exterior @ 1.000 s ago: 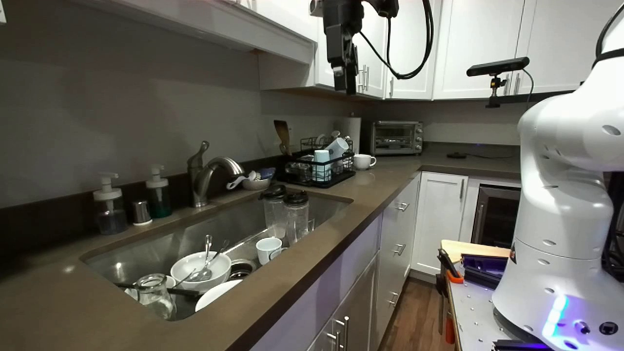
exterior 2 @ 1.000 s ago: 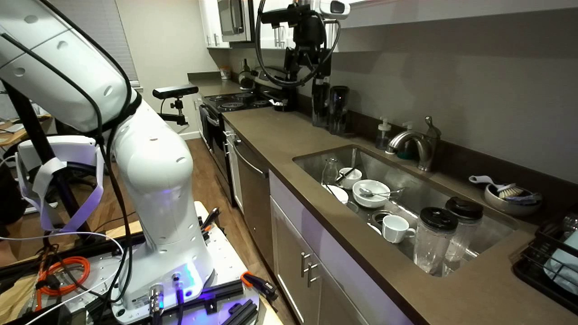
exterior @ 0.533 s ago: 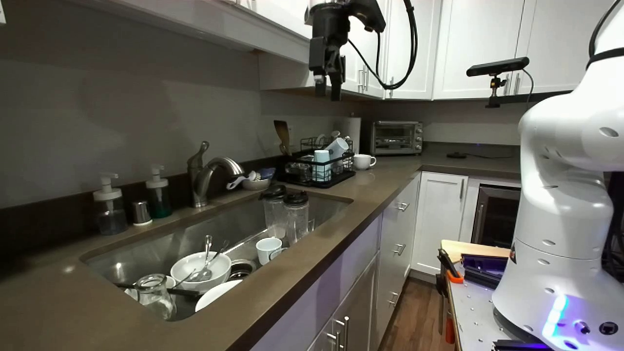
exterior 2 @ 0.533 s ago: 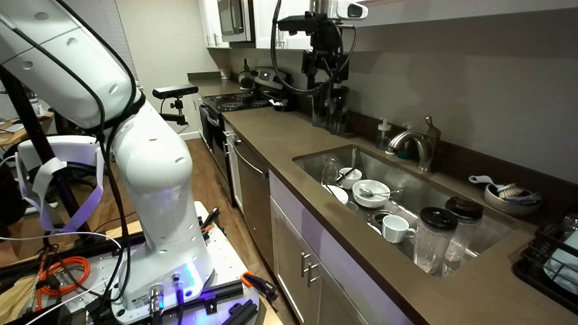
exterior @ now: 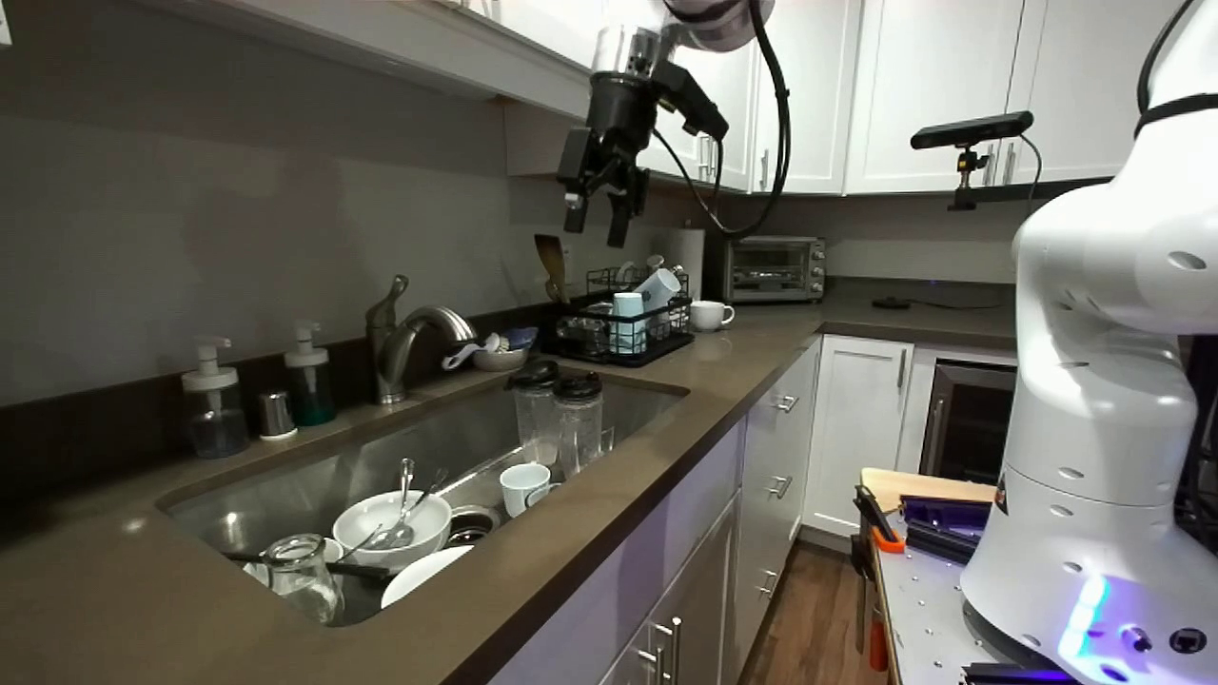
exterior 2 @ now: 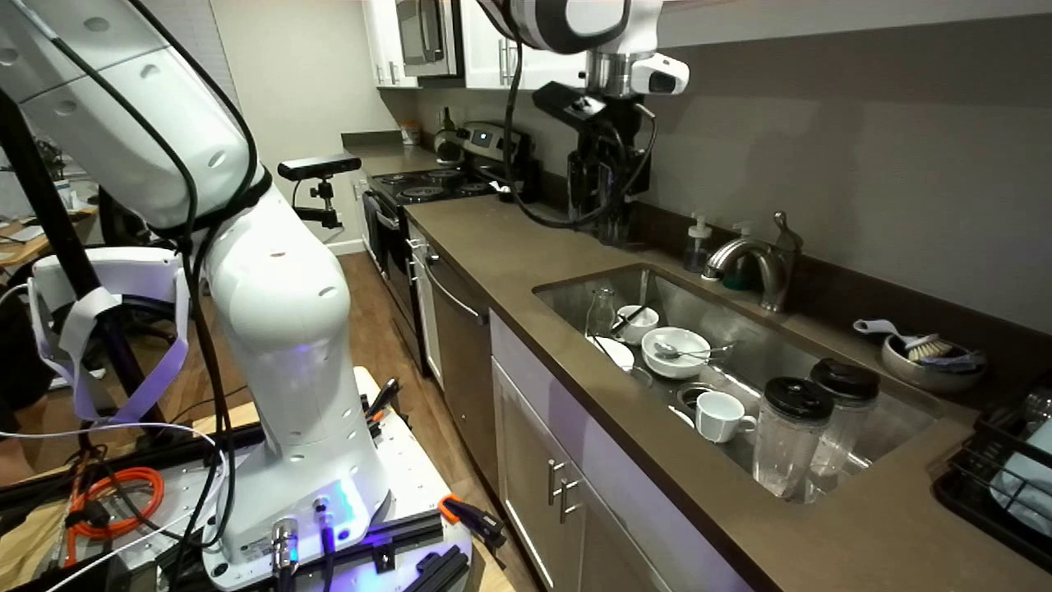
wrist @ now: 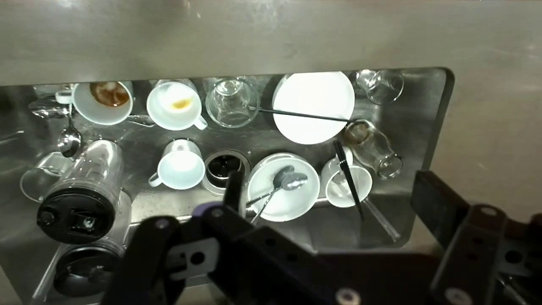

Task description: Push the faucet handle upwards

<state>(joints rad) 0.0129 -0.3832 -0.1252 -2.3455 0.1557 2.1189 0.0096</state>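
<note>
The faucet handle (exterior: 390,293) is a thin silvery lever pointing up from the top of the arched steel faucet (exterior: 388,369), behind the sink. It also shows in an exterior view (exterior 2: 782,224), upright above the faucet spout (exterior 2: 744,249). My gripper (exterior: 598,225) hangs in the air, higher than the handle and apart from it, tilted a little. It also shows in an exterior view (exterior 2: 596,212), partly covered by its cable. In the wrist view the gripper (wrist: 328,184) is open, its fingers wide apart with nothing between them, above the sink. The handle is out of the wrist view.
The sink (wrist: 296,241) holds cups, bowls, spoons and glasses. Tall black-lidded bottles (exterior 2: 793,436) stand in it. Pump bottles (exterior: 214,404) stand beside the faucet. A brush bowl (exterior 2: 933,366) and a dish rack (exterior: 618,333) are on the counter. Upper cabinets (exterior: 561,29) hang above.
My gripper has come down and moved across toward the faucet side in both exterior views. It has tilted, and its two fingers now show farther apart. The faucet and its handle have not moved.
</note>
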